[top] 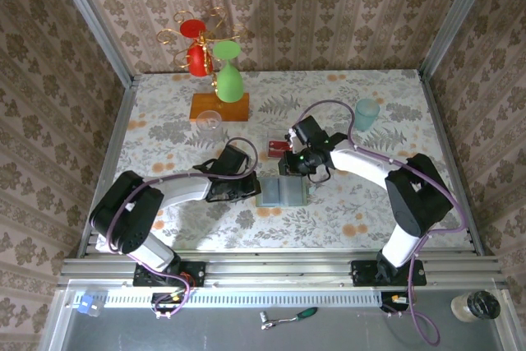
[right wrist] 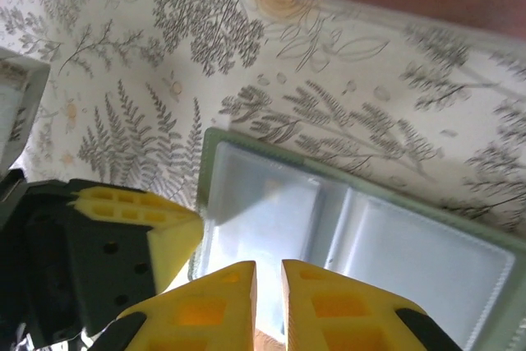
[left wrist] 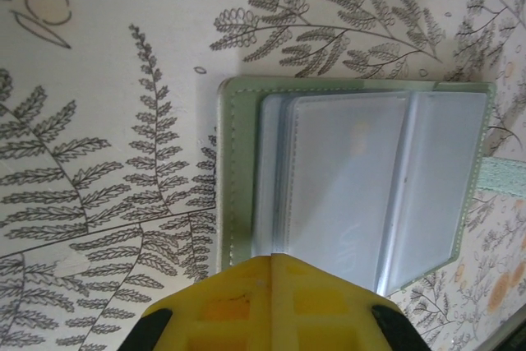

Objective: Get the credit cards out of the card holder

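**Two grippers at the open card holder: hold-down and extraction**

Both arms work at the card holder [top: 282,191], which lies opened flat on the table [top: 370,211]. The left gripper [top: 244,189] sits at its left edge with jaws fully closed on nothing. Its tip bears on the cover, probably to stop the holder sliding or folding shut. The right gripper [top: 306,172] hangs over the middle of the holder's far edge with its jaws nearly together. No card edge sits in that thin slit. Just beyond the holder, red cards [top: 274,151] lie in a clear tray [top: 265,157], so extraction appears well advanced.

The top view gives the overall layout. The left wrist view shows the sage cover [left wrist: 238,170] and its pale, apparently empty sleeves. The right wrist view shows the left gripper [right wrist: 156,236] touching the holder's corner.
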Tool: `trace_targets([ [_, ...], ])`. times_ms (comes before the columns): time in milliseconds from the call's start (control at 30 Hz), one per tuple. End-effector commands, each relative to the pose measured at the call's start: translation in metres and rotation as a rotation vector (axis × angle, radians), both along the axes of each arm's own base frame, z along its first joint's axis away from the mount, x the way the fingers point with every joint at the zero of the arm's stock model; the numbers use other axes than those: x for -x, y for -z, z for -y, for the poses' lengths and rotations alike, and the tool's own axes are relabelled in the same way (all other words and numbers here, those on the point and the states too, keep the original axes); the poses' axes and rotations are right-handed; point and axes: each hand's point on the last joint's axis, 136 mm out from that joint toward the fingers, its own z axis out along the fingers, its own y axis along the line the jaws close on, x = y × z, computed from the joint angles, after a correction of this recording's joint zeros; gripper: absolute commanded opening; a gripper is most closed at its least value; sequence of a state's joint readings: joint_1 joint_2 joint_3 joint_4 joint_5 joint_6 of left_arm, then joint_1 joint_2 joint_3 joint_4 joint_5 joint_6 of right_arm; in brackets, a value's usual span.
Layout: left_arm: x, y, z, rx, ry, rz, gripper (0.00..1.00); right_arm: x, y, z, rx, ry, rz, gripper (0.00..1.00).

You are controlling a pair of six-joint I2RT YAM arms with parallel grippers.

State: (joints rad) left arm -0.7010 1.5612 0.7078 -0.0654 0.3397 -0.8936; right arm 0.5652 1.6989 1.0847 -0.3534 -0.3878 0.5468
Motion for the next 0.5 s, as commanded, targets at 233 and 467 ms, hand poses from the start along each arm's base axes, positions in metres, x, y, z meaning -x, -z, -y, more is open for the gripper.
trace_targets([
  [233,-0.001,0.005,-0.004,-0.035,-0.02,-0.006,0.0,0.018,0.009,-0.017,-0.069,0.023,-0.097,0.16],
  [467,0.001,0.01,-0.004,-0.035,-0.017,-0.018,0.0,0.023,0.014,-0.023,-0.072,0.023,-0.119,0.25],
])
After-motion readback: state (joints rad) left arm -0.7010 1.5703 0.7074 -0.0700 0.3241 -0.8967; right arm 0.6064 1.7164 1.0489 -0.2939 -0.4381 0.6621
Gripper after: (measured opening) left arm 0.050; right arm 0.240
